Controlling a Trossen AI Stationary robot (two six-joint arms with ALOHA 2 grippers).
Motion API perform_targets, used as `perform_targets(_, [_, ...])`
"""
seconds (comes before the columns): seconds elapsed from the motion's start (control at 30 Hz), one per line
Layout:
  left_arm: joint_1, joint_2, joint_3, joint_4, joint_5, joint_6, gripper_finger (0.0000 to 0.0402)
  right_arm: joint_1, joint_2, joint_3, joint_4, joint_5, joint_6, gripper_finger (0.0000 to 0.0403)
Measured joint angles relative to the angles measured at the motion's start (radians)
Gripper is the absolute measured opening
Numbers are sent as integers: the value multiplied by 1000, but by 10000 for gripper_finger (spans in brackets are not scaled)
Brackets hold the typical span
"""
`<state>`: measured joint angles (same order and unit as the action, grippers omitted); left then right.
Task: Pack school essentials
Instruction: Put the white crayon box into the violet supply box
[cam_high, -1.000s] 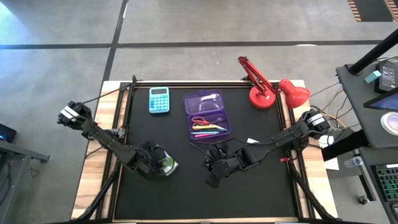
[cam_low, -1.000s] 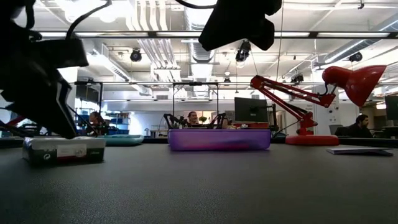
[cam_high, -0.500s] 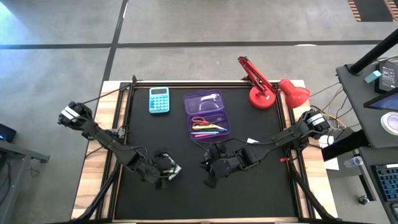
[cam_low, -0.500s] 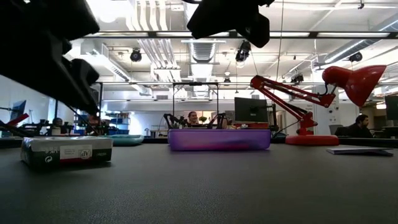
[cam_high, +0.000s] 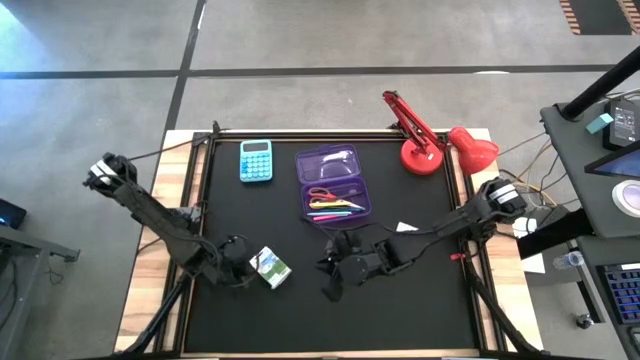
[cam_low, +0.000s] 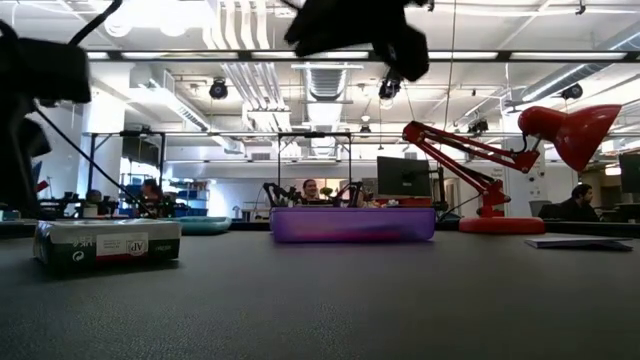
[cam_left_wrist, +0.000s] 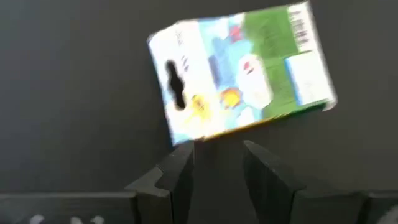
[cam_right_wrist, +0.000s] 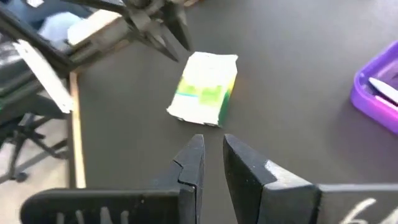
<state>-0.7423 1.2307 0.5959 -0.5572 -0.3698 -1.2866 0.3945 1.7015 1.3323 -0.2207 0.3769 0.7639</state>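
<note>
Left wrist view: my left gripper (cam_left_wrist: 217, 162) released, 2 fingers slightly apart, empty, just short of small green-and-white cardboard packet (cam_left_wrist: 242, 71) lying flat on black mat (cam_high: 420, 300). Risk: packet skewed, fingers could shove it. Right gripper (cam_right_wrist: 211, 158) near, fingers nearly together, holding nothing; arms could clash over packet. Purple plastic case (cam_high: 334, 184) with pens farther off.
</note>
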Motion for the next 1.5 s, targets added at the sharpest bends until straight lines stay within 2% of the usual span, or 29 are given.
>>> perform_targets(0.13, [-18,-3,-47,-4,-1,-86,118,-1,55,-3,40,5,-39,50])
perform_targets(0.37, [-17,14,-102,57,-60,-86,118,-2,136,18,205,43,-155,50])
perform_targets(0.53, [-14,14,-127,214,-142,33,118,-12,197,17,293,44,-191,50])
perform_targets(0.73, [21,16,-136,418,-188,239,118,-40,263,18,315,63,-198,50])
perform_targets(0.83, [25,11,-136,426,-188,296,118,-48,299,20,317,66,-176,50])
perform_targets(1.13, [22,-19,-147,407,-150,299,118,-46,396,75,326,79,-251,49])
perform_targets(1.5, [21,-45,-167,408,2,295,118,-30,424,104,283,102,-267,49])
